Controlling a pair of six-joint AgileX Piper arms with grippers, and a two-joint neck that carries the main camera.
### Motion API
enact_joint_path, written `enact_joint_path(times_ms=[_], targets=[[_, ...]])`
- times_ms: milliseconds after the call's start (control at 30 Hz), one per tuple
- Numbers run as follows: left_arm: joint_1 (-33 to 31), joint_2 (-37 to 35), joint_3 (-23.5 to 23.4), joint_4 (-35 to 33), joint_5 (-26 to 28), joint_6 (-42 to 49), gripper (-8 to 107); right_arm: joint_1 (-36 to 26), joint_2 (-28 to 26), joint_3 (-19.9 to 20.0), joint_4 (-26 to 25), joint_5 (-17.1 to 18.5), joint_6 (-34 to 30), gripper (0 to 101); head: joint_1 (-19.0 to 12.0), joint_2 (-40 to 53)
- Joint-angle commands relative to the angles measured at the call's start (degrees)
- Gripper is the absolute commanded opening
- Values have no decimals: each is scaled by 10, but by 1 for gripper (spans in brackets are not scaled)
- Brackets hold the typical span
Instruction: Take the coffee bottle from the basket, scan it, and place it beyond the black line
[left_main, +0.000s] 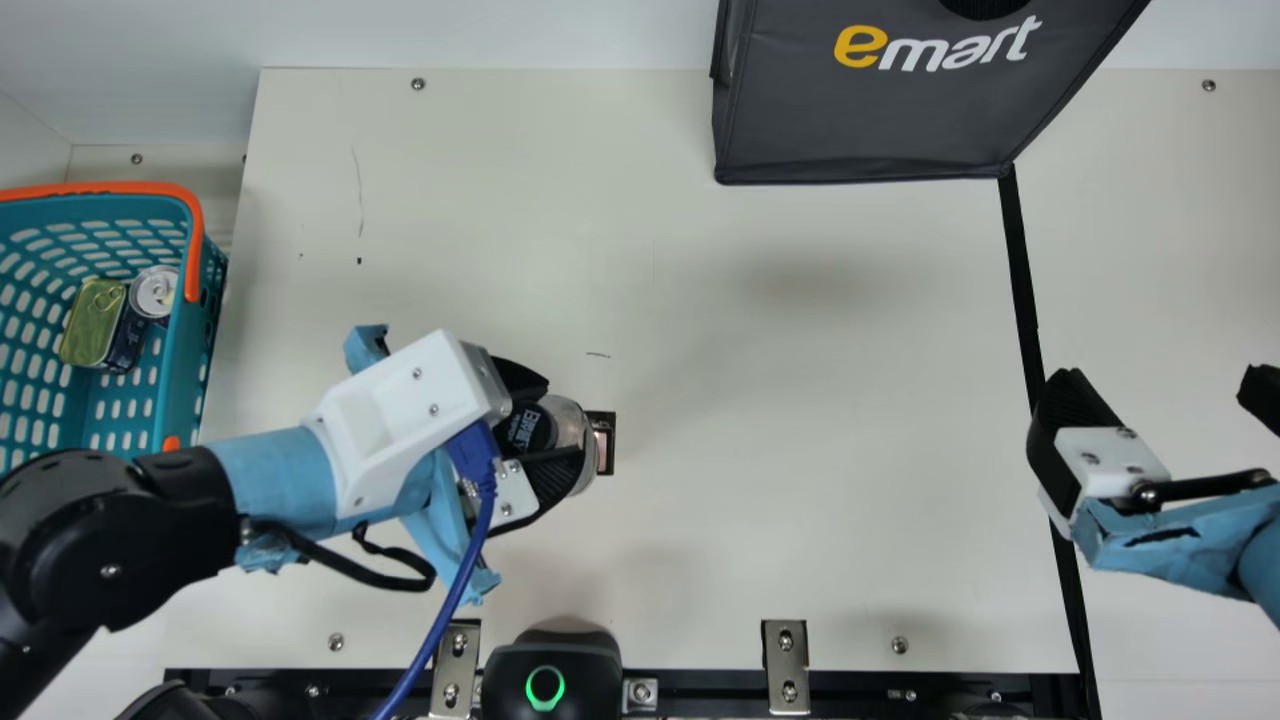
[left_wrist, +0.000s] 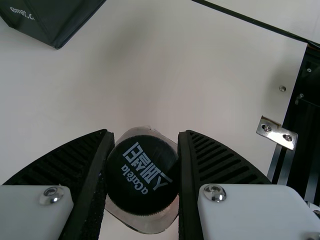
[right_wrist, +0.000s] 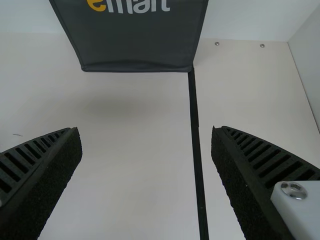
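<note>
well to the left of the black line (left_main: 1020, 270), the left hand (left_main: 560, 422) has the coffee bottle (left_main: 527, 428). its two bumpy fingers hug the bottle, one on each side. the black lid has white letters on it and faces the little camera on that wrist. i can't tell if the bottom of the bottle touches the counter (left_main: 700, 550).

close to the black line is the right hand (left_main: 1164, 383). it is open, with its two fingers wide apart. its own wrist view has the black line running in the gap between them.

at the far end of the black line sits a big dark bag (left_main: 860, 120), with one corner right at the line. way over to the left of the black line is a blue-green basket (left_main: 187, 350) with an orange handle (left_main: 194, 250) and some cans (left_main: 95, 320) in it. also left of the black line, by the near edge of the counter, is a black scanner (left_main: 550, 655) with a glowing green ring.
</note>
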Motion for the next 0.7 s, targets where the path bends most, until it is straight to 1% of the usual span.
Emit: enact_joint_path(times_ms=[0,400,667], targets=[[-1,2,0,-1,0,1,10,0,0,0,0,0,0,91,-16,1],[-6,-1,-9,10,14,-19,10,0,0,0,0,0,0,91,-16,1],[-24,-11,-10,27,17,-53,10,0,0,0,0,0,0,91,-16,1]])
